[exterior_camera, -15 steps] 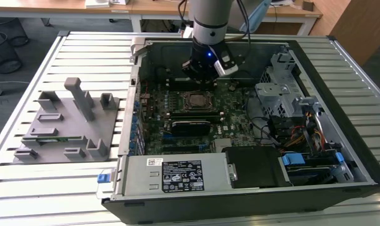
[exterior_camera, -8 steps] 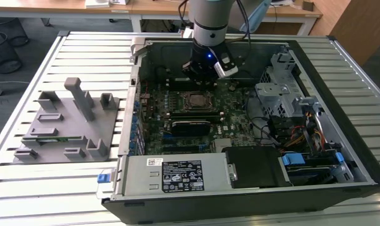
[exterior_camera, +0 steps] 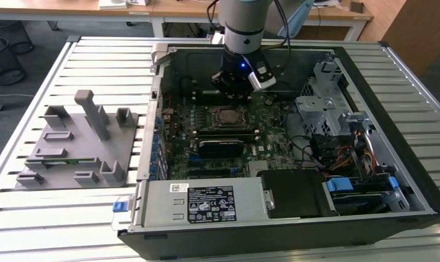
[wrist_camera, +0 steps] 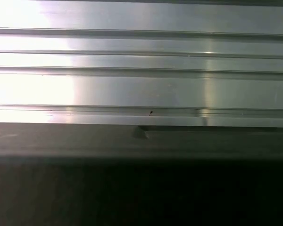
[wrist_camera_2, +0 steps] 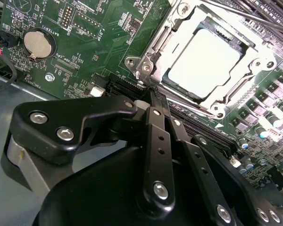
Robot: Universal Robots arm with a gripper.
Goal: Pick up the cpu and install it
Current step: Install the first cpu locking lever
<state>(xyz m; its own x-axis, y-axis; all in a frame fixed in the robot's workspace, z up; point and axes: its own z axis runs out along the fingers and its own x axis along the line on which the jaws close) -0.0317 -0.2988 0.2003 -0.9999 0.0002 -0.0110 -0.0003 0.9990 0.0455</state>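
Observation:
The cpu (wrist_camera_2: 203,62), a flat silver square, lies inside the metal-framed socket (wrist_camera_2: 146,66) on the green motherboard (wrist_camera_2: 108,28); in the exterior view the cpu (exterior_camera: 225,115) shows in the middle of the open computer case (exterior_camera: 394,180). My gripper (exterior_camera: 233,98) hangs just above the board, at the socket's far side. In the second wrist view the gripper (wrist_camera_2: 153,95) has its black fingers drawn together, shut on nothing, with the tips just short of the socket frame's corner.
A grey fixture tray (exterior_camera: 78,144) holding a green memory stick (exterior_camera: 63,160) sits on the slatted table (wrist_camera: 141,61) at the exterior view's left. Inside the case are a power supply (exterior_camera: 205,203), a drive cage (exterior_camera: 318,106), cables (exterior_camera: 350,158) and a coin battery (wrist_camera_2: 39,43).

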